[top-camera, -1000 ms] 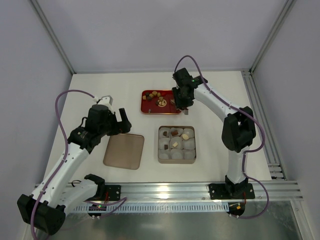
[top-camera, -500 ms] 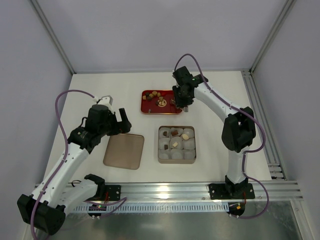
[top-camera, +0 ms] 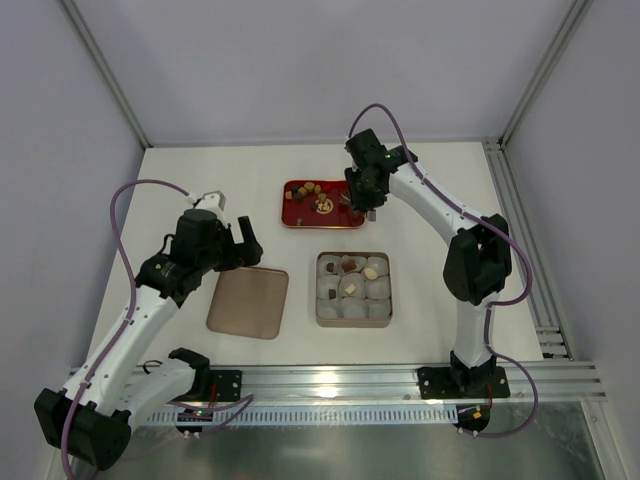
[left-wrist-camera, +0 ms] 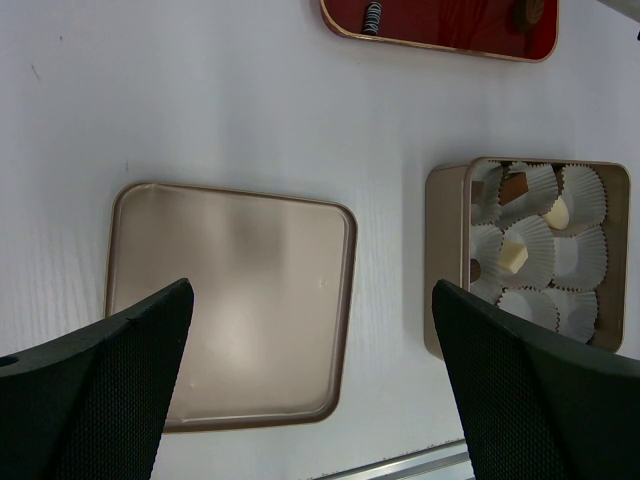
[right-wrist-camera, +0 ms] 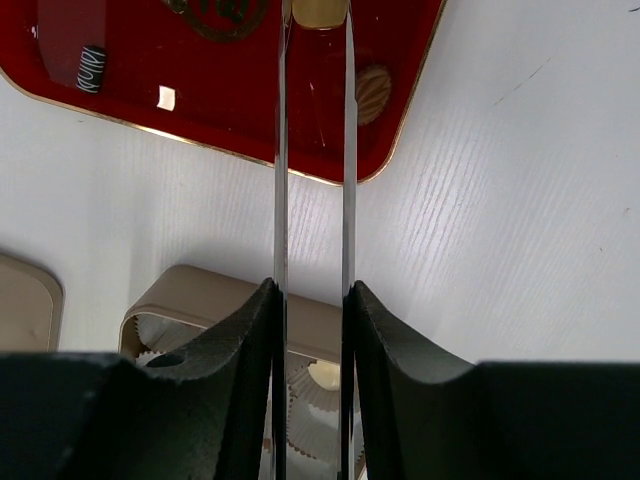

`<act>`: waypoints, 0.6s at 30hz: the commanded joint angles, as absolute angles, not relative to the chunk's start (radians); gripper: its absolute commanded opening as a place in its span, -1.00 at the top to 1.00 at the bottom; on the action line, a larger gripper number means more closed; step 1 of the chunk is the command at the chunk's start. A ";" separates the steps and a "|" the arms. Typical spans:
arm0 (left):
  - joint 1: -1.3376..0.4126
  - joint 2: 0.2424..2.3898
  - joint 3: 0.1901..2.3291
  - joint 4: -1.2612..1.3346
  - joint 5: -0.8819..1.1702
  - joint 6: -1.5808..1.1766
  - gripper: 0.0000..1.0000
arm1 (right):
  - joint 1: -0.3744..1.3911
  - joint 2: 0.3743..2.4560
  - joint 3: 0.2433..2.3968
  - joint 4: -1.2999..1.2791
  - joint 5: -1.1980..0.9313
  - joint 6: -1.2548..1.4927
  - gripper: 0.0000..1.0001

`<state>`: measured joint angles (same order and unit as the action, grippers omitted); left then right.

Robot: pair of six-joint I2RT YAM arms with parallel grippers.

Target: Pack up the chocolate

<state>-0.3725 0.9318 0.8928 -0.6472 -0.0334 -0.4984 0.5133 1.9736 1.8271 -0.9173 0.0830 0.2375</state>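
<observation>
— Nudged slightly farther over red tray (right-wrist-camera: pixel 200 90): right gripper (right-wrist-camera: pixel 314 30), thin blades pinched on tan chocolate (right-wrist-camera: pixel 320 12) at right end.
— Picking, then. Left gripper (left-wrist-camera: pixel 315 380)?
— Wide open above lid (left-wrist-camera: pixel 240 290).
— Next: lift clear, carry near to box (left-wrist-camera: pixel 446 250), release into empty paper cup (left-wrist-camera: pixel 575 255).

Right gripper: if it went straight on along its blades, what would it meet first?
The right gripper would meet the tan chocolate between its blade tips, then the red tray beneath. How close the tray is, the wrist view doesn't show.
</observation>
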 commanded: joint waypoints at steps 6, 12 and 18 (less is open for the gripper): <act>-0.370 0.914 0.888 -0.621 -0.035 -0.509 -0.99 | 0.517 1.827 1.798 -0.902 0.061 0.245 0.28; -0.370 0.908 0.888 -0.621 -0.037 -0.509 -1.00 | 0.517 1.663 1.659 -0.896 0.040 0.267 0.28; -0.370 0.907 0.890 -0.621 -0.029 -0.508 -0.99 | 0.523 1.462 1.467 -0.908 0.020 0.304 0.28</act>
<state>-0.3725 0.9245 0.8928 -0.6468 -0.0330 -0.4984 0.5144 1.5589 1.5436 -0.9115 0.0391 0.2710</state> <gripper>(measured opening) 0.996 0.360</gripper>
